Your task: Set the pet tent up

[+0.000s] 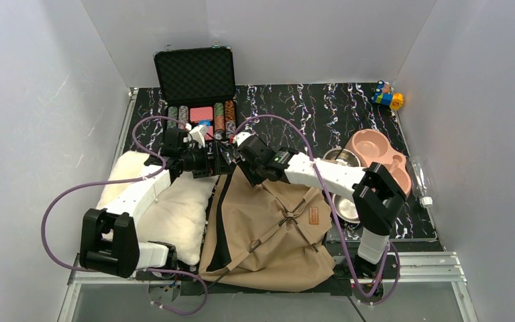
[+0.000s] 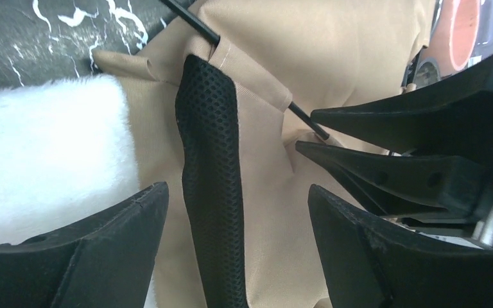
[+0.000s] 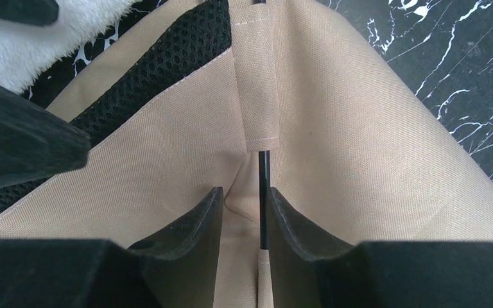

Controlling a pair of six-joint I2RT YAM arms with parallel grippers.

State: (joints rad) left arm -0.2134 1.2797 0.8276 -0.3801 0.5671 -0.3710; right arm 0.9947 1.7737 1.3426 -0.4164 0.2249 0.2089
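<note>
Lying collapsed near the front edge of the black marbled surface [image 1: 322, 107], the pet tent [image 1: 268, 228] spread flat between the two arm bases, its brown label patch [image 1: 314, 216] facing up. A fluffy cream cushion [image 1: 167, 215] lay just beside it on the left, touching its edge. Both claws met at the tent's far corner. The left claw [image 2: 237, 192] stood wide apart over a black mesh strip [image 2: 208, 160] and the tan canvas, gripping nothing. The right claw [image 3: 244, 199] had its fingers narrowly apart astride a thin black pole [image 3: 263, 186] emerging from a canvas sleeve, a sliver of canvas showing between pole and one finger. Farther back sat an open black case [image 1: 196, 77] of poker chips, a pink double bowl [image 1: 375, 151] to the right, and a colourful toy [image 1: 387, 97] in the far right corner.
</note>
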